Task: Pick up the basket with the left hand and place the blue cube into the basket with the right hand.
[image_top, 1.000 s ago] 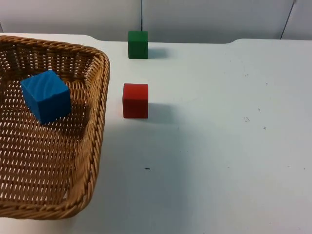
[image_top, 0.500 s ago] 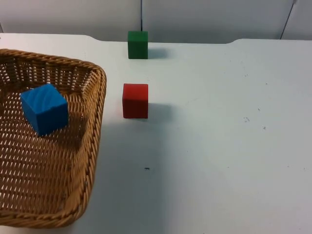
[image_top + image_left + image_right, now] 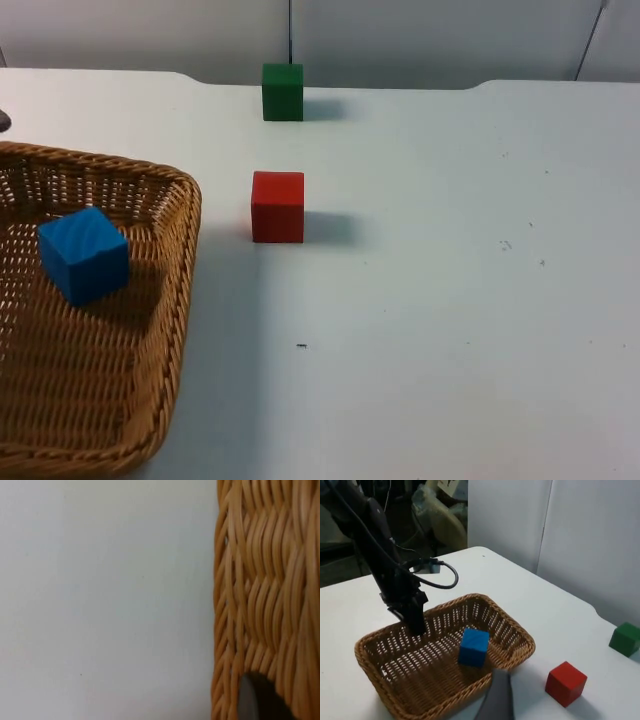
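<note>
Meanwhile, in the top view the basket has slid toward the picture's left and shrunk against the frames from 1 s and 0.5 s ago, which I read as the left arm lowering it back toward the white table; the blue cube rides along inside, lying on the woven floor near the far wall. The red cube and the green cube have not moved, the red one now well apart from the basket's rim. In the left wrist view the wicker wall stands right against a black fingertip, and bare table lies beside it; that suggests the left gripper is clamped on the basket's rim, though only 1 finger can be made out. In the right wrist view the left gripper reaches down to the basket's far rim and pinches it, the blue cube sits on the floor of the basket, and the red and green cubes lie apart on the table. The right gripper is moving high above the table, some way from the basket, holding nothing; whether its fingers are apart or together I cannot tell. With the cube already in, the task looks all but finished: only setting the basket down remains.
</note>
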Tool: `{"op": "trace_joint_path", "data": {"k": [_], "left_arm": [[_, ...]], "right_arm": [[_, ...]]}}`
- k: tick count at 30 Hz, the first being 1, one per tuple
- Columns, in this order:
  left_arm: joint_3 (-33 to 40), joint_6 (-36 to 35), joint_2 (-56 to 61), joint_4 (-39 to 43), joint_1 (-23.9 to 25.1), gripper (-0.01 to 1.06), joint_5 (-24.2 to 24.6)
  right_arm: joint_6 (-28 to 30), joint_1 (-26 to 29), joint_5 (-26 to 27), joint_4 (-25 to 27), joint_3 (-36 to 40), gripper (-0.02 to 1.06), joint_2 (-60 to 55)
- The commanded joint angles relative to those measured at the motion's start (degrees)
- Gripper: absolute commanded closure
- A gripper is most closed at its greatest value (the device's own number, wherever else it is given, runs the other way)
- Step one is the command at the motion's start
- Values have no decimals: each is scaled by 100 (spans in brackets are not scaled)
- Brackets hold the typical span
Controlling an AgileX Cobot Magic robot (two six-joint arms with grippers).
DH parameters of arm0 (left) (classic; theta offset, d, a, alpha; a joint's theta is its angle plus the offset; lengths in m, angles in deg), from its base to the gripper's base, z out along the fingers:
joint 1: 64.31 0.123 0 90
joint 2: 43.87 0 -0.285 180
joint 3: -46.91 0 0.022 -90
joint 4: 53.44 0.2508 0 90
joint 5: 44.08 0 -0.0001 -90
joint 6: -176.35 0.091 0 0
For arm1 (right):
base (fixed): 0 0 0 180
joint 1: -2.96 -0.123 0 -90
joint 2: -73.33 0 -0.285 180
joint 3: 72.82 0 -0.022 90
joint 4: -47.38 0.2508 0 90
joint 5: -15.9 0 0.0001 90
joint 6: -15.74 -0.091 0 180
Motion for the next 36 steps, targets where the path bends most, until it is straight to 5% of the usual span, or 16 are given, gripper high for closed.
{"op": "trace_joint_path", "data": {"k": [1, 20, 25, 29, 36], "left_arm": [[-97, -3, -15, -91, -27, 105, -47], [-129, 252, -41, 69, -27, 103, -835], [-129, 252, -41, 113, -27, 87, -971], [-129, 252, -41, 151, -27, 57, -1061], [-129, 252, -41, 448, -27, 32, -1072]], "right_arm": [[-34, -4, -71, -27, 63, 34, 86], [-34, -4, -207, -27, 76, 34, 116], [-34, -4, -205, -27, 87, 34, 116], [-34, -4, -205, -27, 87, 34, 116], [-34, -4, -205, -27, 87, 34, 116]]}}
